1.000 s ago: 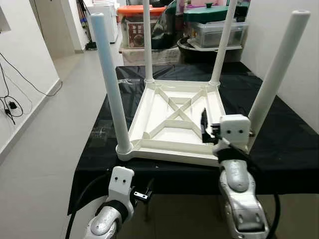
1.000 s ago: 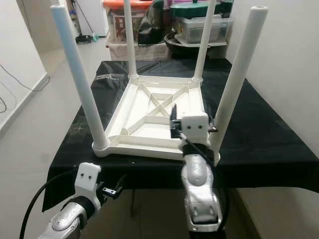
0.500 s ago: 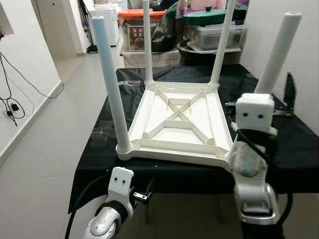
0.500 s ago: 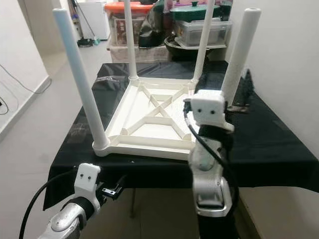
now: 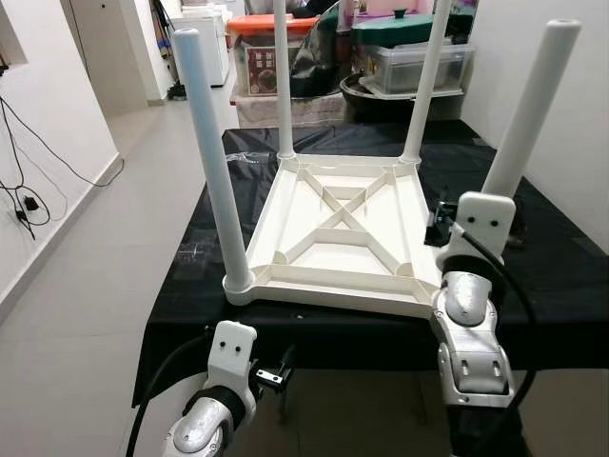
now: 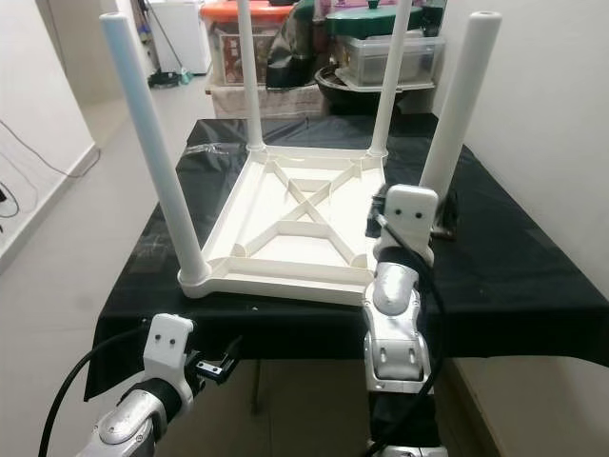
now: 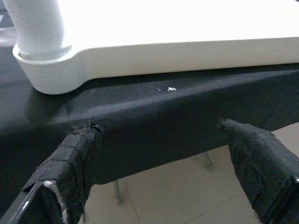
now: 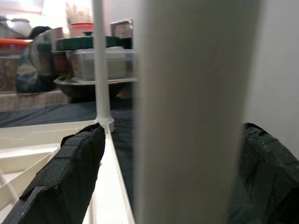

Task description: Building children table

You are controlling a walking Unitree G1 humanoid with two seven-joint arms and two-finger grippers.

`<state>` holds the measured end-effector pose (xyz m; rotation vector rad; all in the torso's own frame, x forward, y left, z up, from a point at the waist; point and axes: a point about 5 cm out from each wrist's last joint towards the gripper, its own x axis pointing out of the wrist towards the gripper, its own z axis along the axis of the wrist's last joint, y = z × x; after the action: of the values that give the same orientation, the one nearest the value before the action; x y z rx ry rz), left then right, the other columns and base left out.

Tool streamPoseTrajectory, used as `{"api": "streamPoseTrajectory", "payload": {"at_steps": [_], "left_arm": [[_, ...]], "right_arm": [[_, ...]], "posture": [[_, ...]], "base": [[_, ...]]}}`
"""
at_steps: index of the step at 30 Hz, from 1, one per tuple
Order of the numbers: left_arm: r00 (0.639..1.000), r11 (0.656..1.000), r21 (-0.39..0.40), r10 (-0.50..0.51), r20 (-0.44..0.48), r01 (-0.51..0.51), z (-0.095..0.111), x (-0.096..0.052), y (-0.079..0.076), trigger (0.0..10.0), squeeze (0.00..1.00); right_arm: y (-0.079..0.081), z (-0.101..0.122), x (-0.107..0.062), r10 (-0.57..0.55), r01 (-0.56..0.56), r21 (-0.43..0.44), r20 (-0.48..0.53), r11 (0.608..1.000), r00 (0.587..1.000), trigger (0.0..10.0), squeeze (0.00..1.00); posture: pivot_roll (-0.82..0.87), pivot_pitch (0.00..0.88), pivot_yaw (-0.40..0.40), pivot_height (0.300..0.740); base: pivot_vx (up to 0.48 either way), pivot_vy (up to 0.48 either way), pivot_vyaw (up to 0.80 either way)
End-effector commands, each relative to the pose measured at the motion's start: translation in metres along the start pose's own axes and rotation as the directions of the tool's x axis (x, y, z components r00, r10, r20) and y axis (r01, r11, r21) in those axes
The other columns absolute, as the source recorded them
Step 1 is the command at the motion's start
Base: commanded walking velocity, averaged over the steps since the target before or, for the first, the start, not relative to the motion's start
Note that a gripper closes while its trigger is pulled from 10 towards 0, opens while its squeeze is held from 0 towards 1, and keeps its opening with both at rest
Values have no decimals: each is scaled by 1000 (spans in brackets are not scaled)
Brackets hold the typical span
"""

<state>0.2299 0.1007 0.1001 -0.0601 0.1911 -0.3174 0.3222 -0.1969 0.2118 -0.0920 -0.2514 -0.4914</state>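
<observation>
The white children's table [image 5: 333, 243] lies upside down on a black-clothed table [image 5: 561, 276], its four legs pointing up. My right gripper [image 8: 173, 133] is open around the lower part of the near-right leg [image 5: 528, 105], one black finger [image 8: 70, 172] on each side; a gap shows between that finger and the leg. The near-left leg [image 5: 205, 152] stands in its corner socket [image 7: 46, 70]. My left gripper [image 7: 159, 133] is open and holds nothing, low in front of the cloth's front edge, below that corner.
Storage boxes and a lidded pot [image 5: 400, 43] are stacked behind the black table. A white wall [image 5: 580, 114] runs close along the right. Open floor [image 5: 86, 286] lies to the left, with cables [image 5: 19, 200] by the left wall.
My right gripper left the tabletop's near-right inner corner, rose and swung right, then came down astride the near-right leg. The left arm has stayed put.
</observation>
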Motion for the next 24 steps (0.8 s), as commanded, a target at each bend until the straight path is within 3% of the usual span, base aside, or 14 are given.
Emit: {"api": "streamPoseTrajectory", "payload": {"at_steps": [1,2,3,4,5,8,9,10,15,16,17,23,24], "left_arm": [[1000,1000,-1,9,-20,-9,-3,-3,3,10000,0],[1000,1000,-1,9,-20,-9,-3,-3,3,10000,0],[1000,1000,-1,8,-21,-8,-3,-3,3,10000,0],[1000,1000,-1,8,-21,-8,-3,-3,3,10000,0],[1000,1000,0,8,-22,-8,-3,-3,3,10000,0],[1000,1000,0,8,-22,-8,-3,-3,3,10000,0],[1000,1000,1,9,-22,-8,-3,-4,3,10000,0],[1000,1000,2,9,-23,-9,-3,-4,3,10000,0],[1000,1000,4,8,-25,-8,-3,-4,4,10000,0],[1000,1000,5,8,-25,-8,-2,-5,4,10000,0],[1000,1000,5,8,-26,-8,-2,-5,4,10000,0],[1000,1000,6,8,-27,-8,-2,-5,4,10000,0],[1000,1000,5,7,-28,-7,-2,-5,4,10000,0]], "right_arm": [[-2,4,7,2,-2,37,-5,999,1000,10000,0],[-2,4,7,2,-2,37,-5,999,1000,10000,0],[-6,8,13,7,-8,60,13,998,1000,7137,0],[-6,8,13,7,-8,60,13,998,1000,7137,0],[-9,13,20,9,-11,71,31,997,999,4196,0],[-11,18,27,9,-14,89,50,996,999,4863,0],[-13,25,33,12,-20,94,83,995,997,9686,0],[-13,31,37,37,-49,116,106,992,994,10000,0],[-10,44,46,93,-117,172,145,978,985,10000,0],[-9,46,49,111,-139,194,146,971,983,8549,0],[-7,49,51,137,-168,204,157,964,978,7922,0],[-4,52,56,176,-211,215,172,954,969,7922,0],[-1,53,61,206,-240,209,174,948,963,8863,0]], "posture": [[40,0,-19,740],[40,0,-19,740],[40,0,-18,740],[40,0,-18,740],[41,0,-17,740],[45,0,-17,740],[47,0,-16,740],[45,0,-16,740],[48,0,-13,740],[50,0,-10,740],[50,0,-9,740],[50,0,-9,740],[57,0,-8,740]], "base": [[0,0,0],[0,0,0],[0,0,0],[0,0,0],[0,0,0],[0,0,0],[0,0,0],[0,0,0],[0,0,0],[0,0,0],[0,0,0],[0,0,0],[0,0,0]]}}
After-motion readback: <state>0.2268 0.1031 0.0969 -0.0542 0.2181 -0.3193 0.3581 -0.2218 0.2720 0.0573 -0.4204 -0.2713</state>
